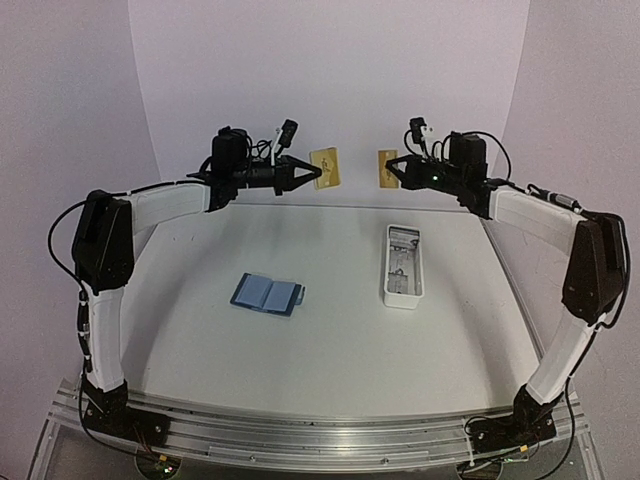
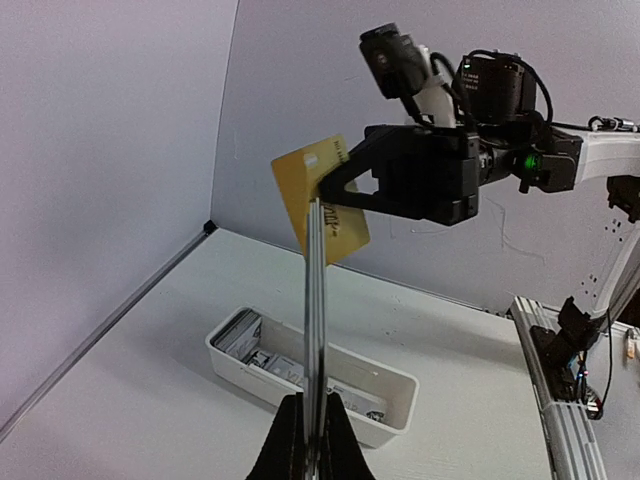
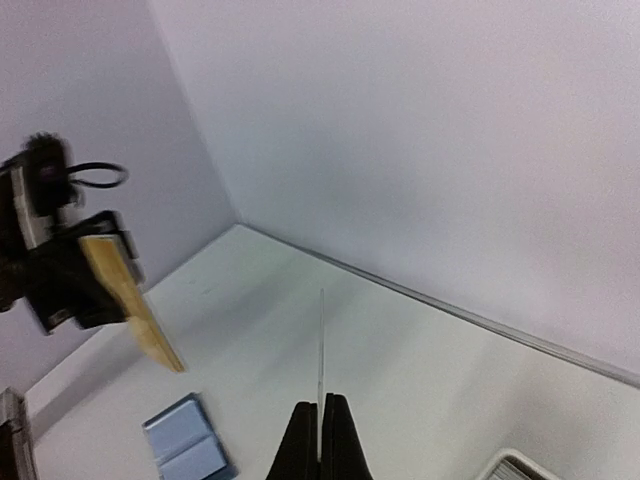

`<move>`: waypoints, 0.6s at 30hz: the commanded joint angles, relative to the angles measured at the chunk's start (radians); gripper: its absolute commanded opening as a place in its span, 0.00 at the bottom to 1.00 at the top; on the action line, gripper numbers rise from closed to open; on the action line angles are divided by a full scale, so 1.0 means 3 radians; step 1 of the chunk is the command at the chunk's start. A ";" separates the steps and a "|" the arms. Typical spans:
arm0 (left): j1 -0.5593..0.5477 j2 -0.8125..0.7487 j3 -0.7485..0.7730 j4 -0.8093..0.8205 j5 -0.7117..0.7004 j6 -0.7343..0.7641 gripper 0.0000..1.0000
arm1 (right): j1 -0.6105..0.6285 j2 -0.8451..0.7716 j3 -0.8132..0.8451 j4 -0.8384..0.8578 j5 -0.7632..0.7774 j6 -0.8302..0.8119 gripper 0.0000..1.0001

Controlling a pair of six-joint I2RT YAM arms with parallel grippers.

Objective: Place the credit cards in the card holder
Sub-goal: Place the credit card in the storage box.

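Top external: tray [image 1: 402, 299] near card holder [image 1: 267, 294]

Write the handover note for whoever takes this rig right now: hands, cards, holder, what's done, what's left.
Left hand: shut on the first gold card, held in the air.
Right hand: shut on the second gold card, level with the other and apart from it.
Card holder: lying open on the table, left of centre, with no card visible in it.
White tray: right of the holder, contents unclear.
Done: both cards are in hand.
Left: put each card into the holder.
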 commanded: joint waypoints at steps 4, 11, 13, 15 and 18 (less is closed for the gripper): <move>-0.0248 0.0055 0.0217 -0.0282 -0.0407 0.0622 0.00 | -0.0236 0.0350 0.0370 -0.1700 0.2572 0.0449 0.00; -0.0388 -0.0003 0.0084 -0.0334 -0.0610 0.0827 0.00 | -0.0248 0.0817 0.0434 -0.1933 0.2837 0.0364 0.00; -0.0405 -0.0001 0.0072 -0.0345 -0.0623 0.0833 0.00 | -0.0245 0.0948 0.0460 -0.1938 0.2739 0.0330 0.00; -0.0417 -0.0009 0.0054 -0.0372 -0.0631 0.0837 0.00 | -0.0247 0.1066 0.0459 -0.1944 0.2613 0.0308 0.00; -0.0422 -0.0009 0.0026 -0.0427 -0.0645 0.0885 0.00 | -0.0244 0.1106 0.0435 -0.1944 0.2264 0.0383 0.00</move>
